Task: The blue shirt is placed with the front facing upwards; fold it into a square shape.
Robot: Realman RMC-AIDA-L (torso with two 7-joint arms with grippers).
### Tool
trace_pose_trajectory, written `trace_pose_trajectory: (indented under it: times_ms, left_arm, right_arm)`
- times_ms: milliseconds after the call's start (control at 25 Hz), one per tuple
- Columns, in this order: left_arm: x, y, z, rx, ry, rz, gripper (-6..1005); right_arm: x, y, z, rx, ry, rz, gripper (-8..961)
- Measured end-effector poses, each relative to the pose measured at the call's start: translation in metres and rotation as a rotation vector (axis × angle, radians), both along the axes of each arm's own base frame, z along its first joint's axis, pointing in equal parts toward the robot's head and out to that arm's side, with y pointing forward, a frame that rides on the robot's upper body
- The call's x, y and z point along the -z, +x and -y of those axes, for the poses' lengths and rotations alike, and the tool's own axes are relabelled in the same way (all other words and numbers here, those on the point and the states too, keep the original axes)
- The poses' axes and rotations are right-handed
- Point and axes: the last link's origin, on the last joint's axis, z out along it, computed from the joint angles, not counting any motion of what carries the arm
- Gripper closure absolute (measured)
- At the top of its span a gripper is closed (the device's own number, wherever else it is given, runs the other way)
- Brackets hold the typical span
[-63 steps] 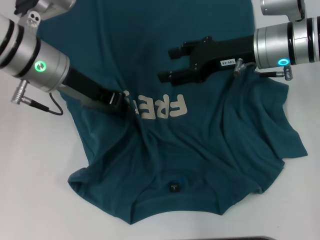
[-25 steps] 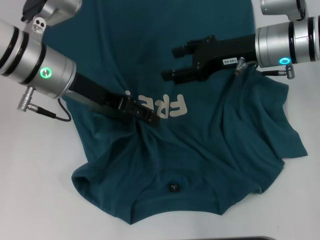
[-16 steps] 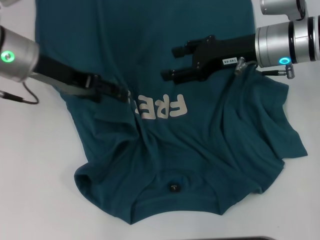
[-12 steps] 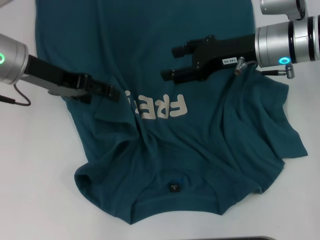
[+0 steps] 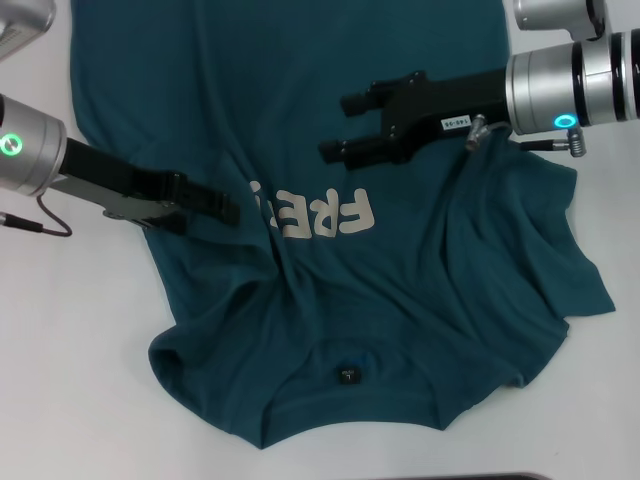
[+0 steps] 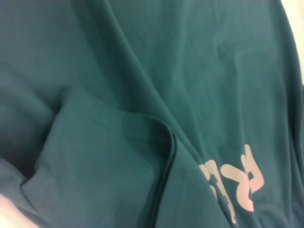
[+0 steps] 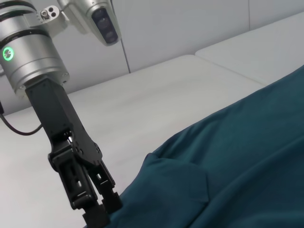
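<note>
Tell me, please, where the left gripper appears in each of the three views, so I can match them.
Head view: the left gripper lies over the blue shirt, beside the cream lettering.
Left wrist view: not in it; only shirt folds and the lettering show.
Right wrist view: the left gripper is at the shirt's edge.
Shared landmark: the folded flap beside the left gripper.

this looks like a robot lab or test cell, not a home. the desk [image 5: 60, 400] is a plain white surface with nothing homely on it, and in the right wrist view a seam shows where it meets a second white slab [image 7: 266, 52] just beside it. behind the desk rises a bare pale grey wall [image 7: 190, 23] made of flat panels with a thin vertical joint. above the desk hang silver arm housings with glowing green status rings [image 5: 11, 144] and loose black cabling [image 5: 40, 225].
</note>
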Motion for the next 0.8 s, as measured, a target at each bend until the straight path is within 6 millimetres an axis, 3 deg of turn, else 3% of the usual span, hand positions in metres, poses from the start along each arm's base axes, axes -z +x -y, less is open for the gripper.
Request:
trace_pose_trajectory:
  times_ms: [800]
  left_arm:
    - [0.006,-0.017,-0.008,-0.069,0.042,-0.036,90]
  right_arm:
    - [0.001,-0.001,0.0,-0.01,-0.005,0.009,138]
